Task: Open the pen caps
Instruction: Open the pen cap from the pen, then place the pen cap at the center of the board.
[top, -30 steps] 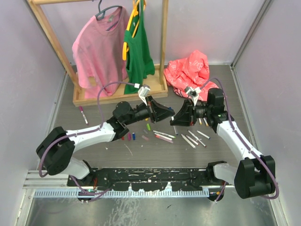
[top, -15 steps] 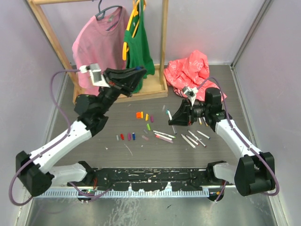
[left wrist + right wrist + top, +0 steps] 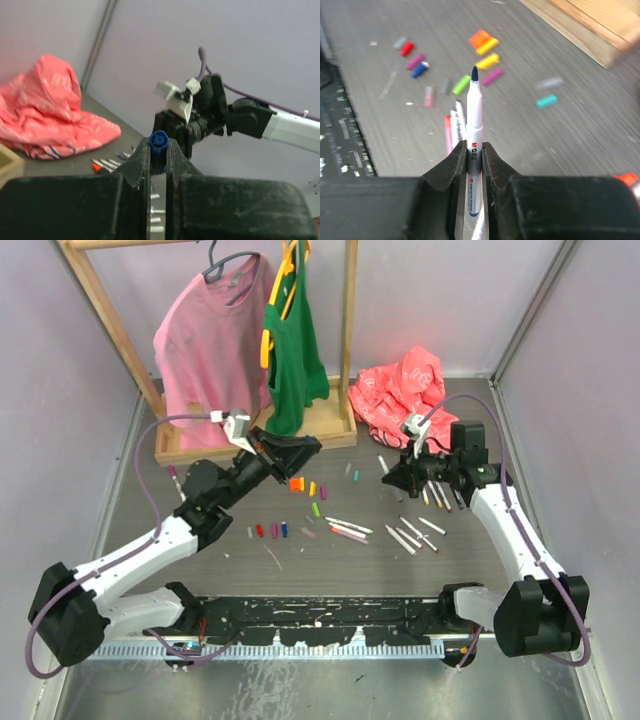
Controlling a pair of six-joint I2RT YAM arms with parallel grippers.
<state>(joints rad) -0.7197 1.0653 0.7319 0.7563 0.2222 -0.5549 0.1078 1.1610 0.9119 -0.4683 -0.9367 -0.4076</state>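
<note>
Left fingers (image 3: 139, 161) clamped on blue cap (image 3: 158, 141), clear of worktop (image 3: 330, 565). Right fingers (image 3: 451, 166) clamped on white pen (image 3: 474, 115), dark tip bare. Loose caps (image 3: 461, 84) scattered on worktop below.

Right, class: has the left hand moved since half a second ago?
Yes. The left hand has come down the top view, from over the green top to just in front of the rack's base.
</note>
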